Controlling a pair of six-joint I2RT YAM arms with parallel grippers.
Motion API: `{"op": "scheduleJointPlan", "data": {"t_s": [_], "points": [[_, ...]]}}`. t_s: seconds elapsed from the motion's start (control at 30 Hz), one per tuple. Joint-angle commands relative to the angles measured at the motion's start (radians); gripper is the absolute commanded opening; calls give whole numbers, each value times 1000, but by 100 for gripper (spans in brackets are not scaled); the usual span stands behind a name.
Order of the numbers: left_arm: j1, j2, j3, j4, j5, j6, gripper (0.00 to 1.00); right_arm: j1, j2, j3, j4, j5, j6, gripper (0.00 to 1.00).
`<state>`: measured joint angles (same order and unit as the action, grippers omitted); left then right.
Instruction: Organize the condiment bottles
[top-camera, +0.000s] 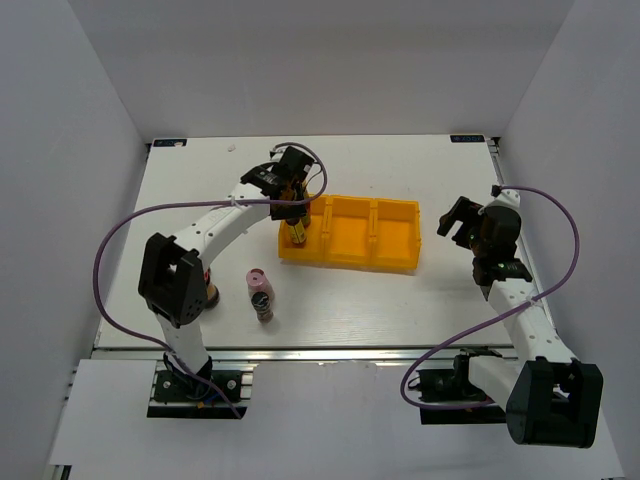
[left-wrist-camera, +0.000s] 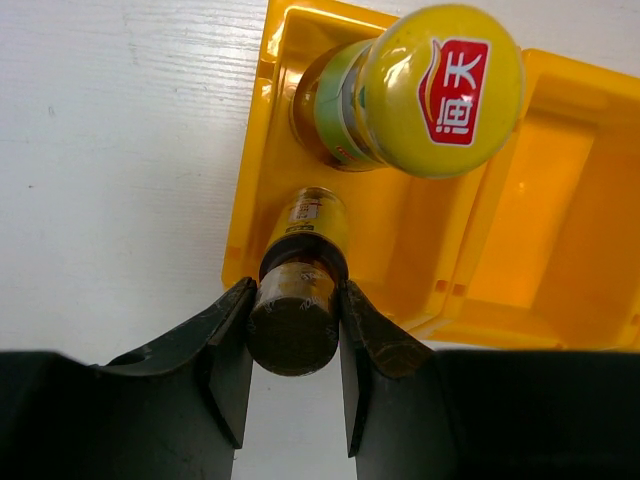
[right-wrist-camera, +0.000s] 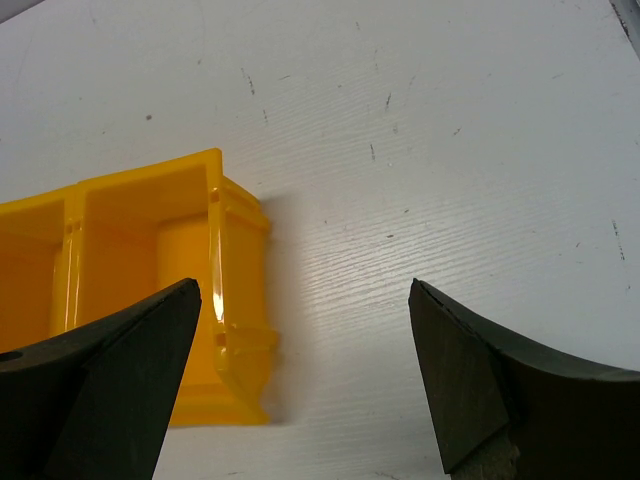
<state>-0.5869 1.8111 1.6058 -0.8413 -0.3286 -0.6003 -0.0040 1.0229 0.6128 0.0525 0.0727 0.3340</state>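
My left gripper (left-wrist-camera: 294, 305) is shut on the top of a slim bottle (left-wrist-camera: 312, 222), whose cap end looks dark in shadow. The bottle's base is inside the left compartment of the yellow tray (left-wrist-camera: 560, 210). A second slim yellow-capped bottle (left-wrist-camera: 440, 90), with a red logo on its cap, stands upright in the same compartment. In the top view the left gripper (top-camera: 294, 208) is over the tray's left end (top-camera: 395, 262). A dark pink-capped bottle (top-camera: 260, 295) stands on the table in front of the tray. My right gripper (top-camera: 460, 222) (right-wrist-camera: 305, 370) is open, holding nothing.
The tray's right end (right-wrist-camera: 150, 250) lies just left of the right gripper, with bare white table under the fingers. Something brownish (top-camera: 212, 292) shows partly behind the left arm's base link. White walls enclose the table on three sides.
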Motion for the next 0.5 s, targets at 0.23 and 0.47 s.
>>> {"op": "scheduleJointPlan", "data": {"t_s": [0.23,0.47], "points": [[-33,14,55,-27,-43,16,44,2,2,47,18,16,-13,89],[-47,19,75,-33,-46,23,70,2,-3,50,15,19,-15,89]]}}
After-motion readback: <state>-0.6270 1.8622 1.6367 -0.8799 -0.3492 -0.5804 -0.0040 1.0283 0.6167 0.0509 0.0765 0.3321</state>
